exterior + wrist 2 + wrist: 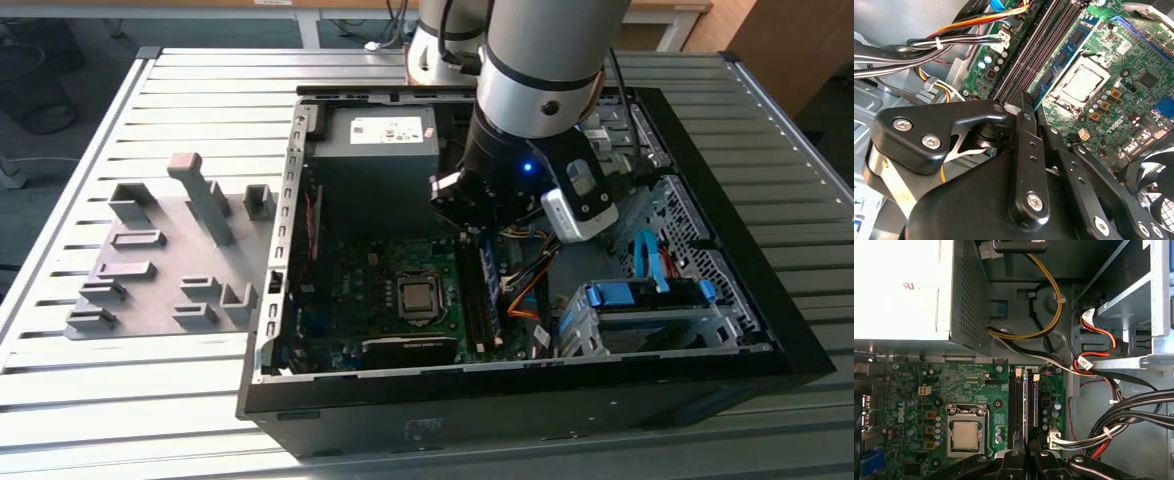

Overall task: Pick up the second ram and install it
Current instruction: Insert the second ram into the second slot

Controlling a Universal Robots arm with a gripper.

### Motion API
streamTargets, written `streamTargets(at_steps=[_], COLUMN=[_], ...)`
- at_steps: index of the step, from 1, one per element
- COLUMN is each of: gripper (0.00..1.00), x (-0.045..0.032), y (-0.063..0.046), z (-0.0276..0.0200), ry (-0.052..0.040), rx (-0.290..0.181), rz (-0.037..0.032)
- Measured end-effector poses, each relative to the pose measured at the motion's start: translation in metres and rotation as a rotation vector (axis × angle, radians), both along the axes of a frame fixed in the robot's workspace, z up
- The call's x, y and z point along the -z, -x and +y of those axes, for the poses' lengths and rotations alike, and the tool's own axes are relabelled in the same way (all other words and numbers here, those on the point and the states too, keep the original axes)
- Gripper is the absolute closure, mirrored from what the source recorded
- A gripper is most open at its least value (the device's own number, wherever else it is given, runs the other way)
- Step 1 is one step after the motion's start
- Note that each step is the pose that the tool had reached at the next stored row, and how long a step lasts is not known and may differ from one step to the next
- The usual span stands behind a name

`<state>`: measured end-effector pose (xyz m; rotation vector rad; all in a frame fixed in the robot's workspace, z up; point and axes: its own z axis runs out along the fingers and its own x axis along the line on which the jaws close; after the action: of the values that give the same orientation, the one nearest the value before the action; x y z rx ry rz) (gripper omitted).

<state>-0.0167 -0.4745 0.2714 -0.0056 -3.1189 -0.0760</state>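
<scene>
My gripper (483, 232) is down inside the open computer case (787, 340), right above the memory slots (1015, 405) beside the processor socket. The second ram (1025, 405) is a thin blue-green stick standing on edge along the slots. Its chip-covered face (1070, 44) shows in the second wrist view, and it appears in the exterior view as a blue strip (490, 275) under the gripper. One end of it runs in between the fingers, and the gripper (1025, 454) is shut on it. The black fingers (1023, 145) hide that end. I cannot tell whether the stick is fully seated.
The power supply (380, 135) sits at the case's far end. Bundled cables (1124, 415) lie beside the slots, on the side away from the processor socket (966, 435). A drive cage with blue clips (647, 300) stands at the exterior view's right. A grey fixture plate (160, 270) lies outside on the slatted table.
</scene>
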Motion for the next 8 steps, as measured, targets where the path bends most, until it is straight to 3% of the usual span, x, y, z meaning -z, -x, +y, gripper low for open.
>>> streamTargets(at_steps=[4, 8], gripper=[0.86, 0.86], x=[0.0020, 0.0089], y=[0.0009, 0.0023], z=[0.0000, -0.0008], ry=[-0.0002, 0.0000], rx=[0.000, 0.000], rz=[-0.0002, -0.0001])
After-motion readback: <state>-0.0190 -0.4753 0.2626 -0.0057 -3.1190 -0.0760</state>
